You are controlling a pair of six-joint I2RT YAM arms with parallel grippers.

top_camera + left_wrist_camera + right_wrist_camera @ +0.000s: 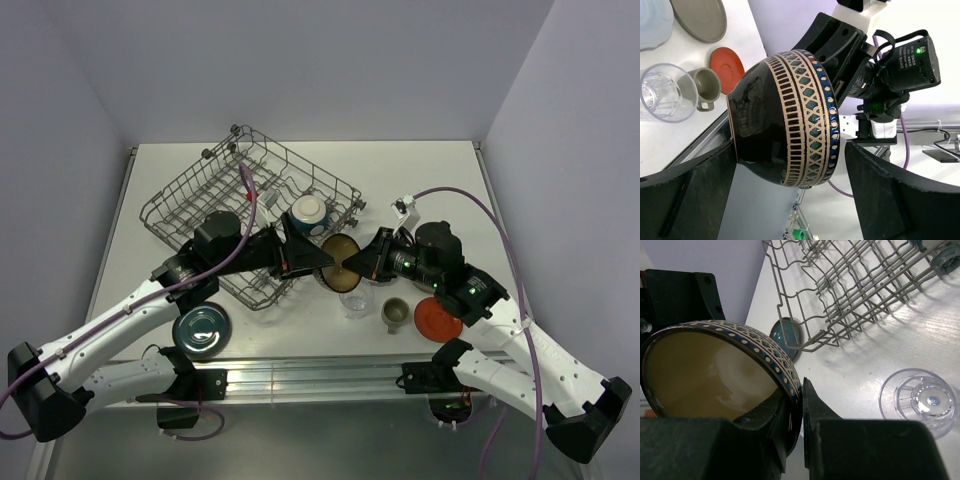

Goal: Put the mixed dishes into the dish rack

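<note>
The brown bowl (340, 262), with a patterned blue and cream band, hangs on its side in the air between both arms. My right gripper (367, 262) is shut on its rim, one finger inside and one outside, as the right wrist view shows (801, 390). My left gripper (318, 258) is open and straddles the bowl (785, 120), with a gap at one finger. The dish rack (200, 195) stands at the back left and holds a teal bowl (310, 212). The teal dish (201, 330), clear glass (355, 302), grey mug (395, 314) and red-orange saucer (437, 320) sit on the table.
The rack's near corner (805, 342) is close to the bowl, with the teal dish (785, 335) in front of the rack. The glass (917, 400) stands just below the bowl. A grey-beige plate (700, 17) and a pale blue item (652, 22) lie beyond the mug (702, 87).
</note>
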